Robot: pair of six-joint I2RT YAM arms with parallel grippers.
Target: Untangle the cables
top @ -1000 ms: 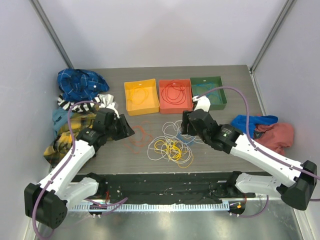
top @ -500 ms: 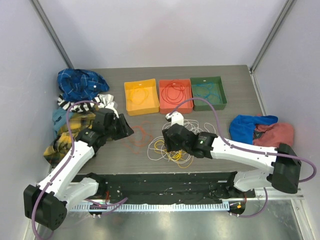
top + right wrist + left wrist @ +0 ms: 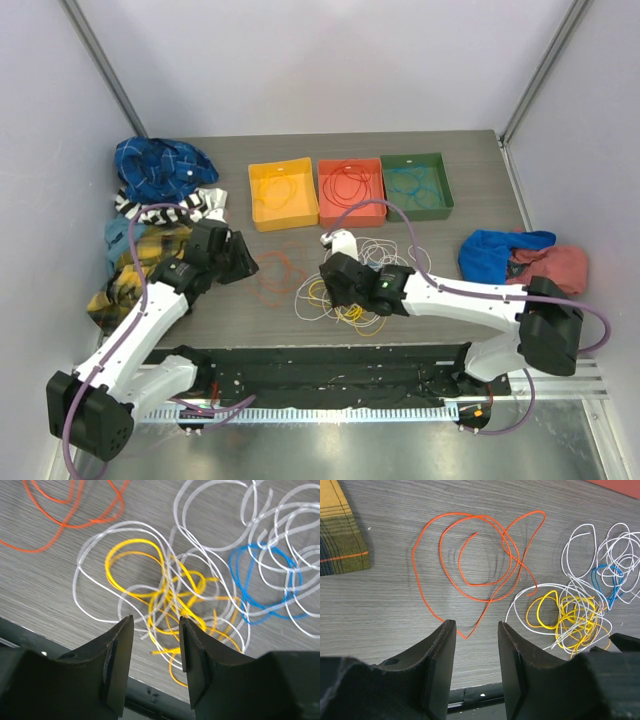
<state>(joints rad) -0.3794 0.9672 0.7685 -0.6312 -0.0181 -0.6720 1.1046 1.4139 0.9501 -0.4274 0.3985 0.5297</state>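
A tangle of thin cables [image 3: 348, 292], white, yellow and blue, lies on the table in front of the trays. A loose orange cable [image 3: 278, 270] lies just left of it. My left gripper [image 3: 243, 262] is open and empty, just left of the orange cable [image 3: 479, 555]. My right gripper [image 3: 330, 283] is open and empty, low over the left part of the tangle. In the right wrist view its jaws [image 3: 156, 622] frame yellow and white strands [image 3: 172, 587], with a blue loop [image 3: 265, 587] to the right.
Yellow [image 3: 256, 196], red [image 3: 322, 190] and green [image 3: 446, 186] trays stand in a row at the back, each with cable loops inside. Piled cloths [image 3: 155, 190] lie at the left edge, and more cloths [image 3: 525, 258] lie at the right.
My right arm has swung from near the green tray leftward and toward me, down over the tangle. My left gripper has shifted slightly left.
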